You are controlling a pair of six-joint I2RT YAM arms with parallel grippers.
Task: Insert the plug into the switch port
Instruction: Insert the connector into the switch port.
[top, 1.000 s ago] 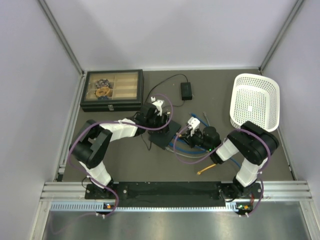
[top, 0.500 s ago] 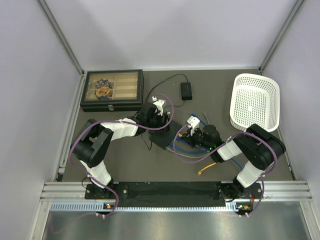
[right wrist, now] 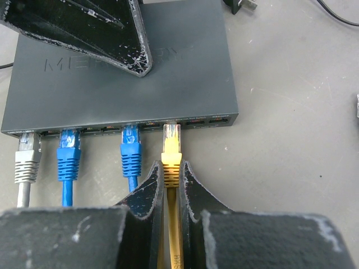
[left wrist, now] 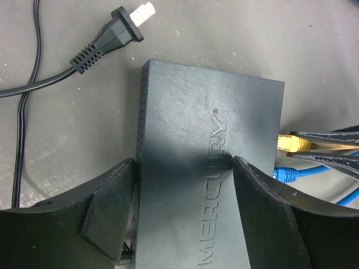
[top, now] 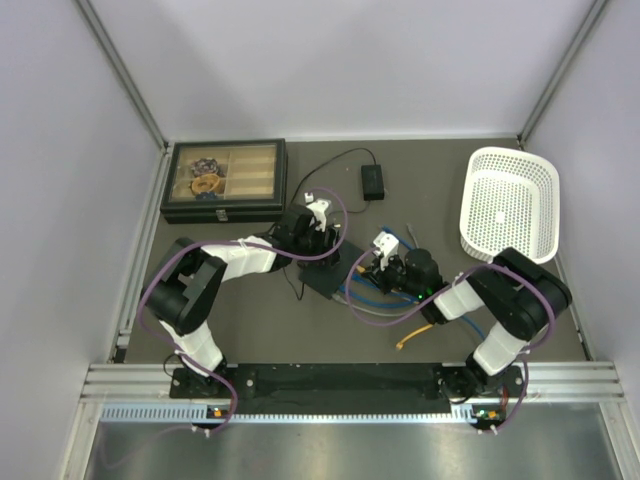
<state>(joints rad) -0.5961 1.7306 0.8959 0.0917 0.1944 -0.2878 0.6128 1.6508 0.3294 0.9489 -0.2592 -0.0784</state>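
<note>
The switch (right wrist: 168, 84), a flat dark grey box marked MERCURY, lies mid-table (top: 328, 272). Its ports run along the edge facing my right gripper (right wrist: 171, 171), which is shut on the yellow plug (right wrist: 171, 152) just behind its boot. The plug's clear tip meets the mouth of the switch port (right wrist: 171, 124), and most of the clear part still shows outside. My left gripper (left wrist: 185, 168) stands open over the switch (left wrist: 207, 129). Its left finger (left wrist: 109, 196) is beside the box's edge, and its right finger (left wrist: 263, 202) rests on the top.
One grey plug (right wrist: 27, 157) and two blue plugs (right wrist: 69, 154) sit in ports left of the yellow one; two free ports (right wrist: 207, 119) lie to its right. A black mains plug (left wrist: 120, 31), power brick (top: 372, 180), compartment case (top: 225, 180) and white basket (top: 510, 205) surround the switch.
My right gripper has moved a little left toward the switch with the yellow plug. The left gripper has stayed on the switch.
</note>
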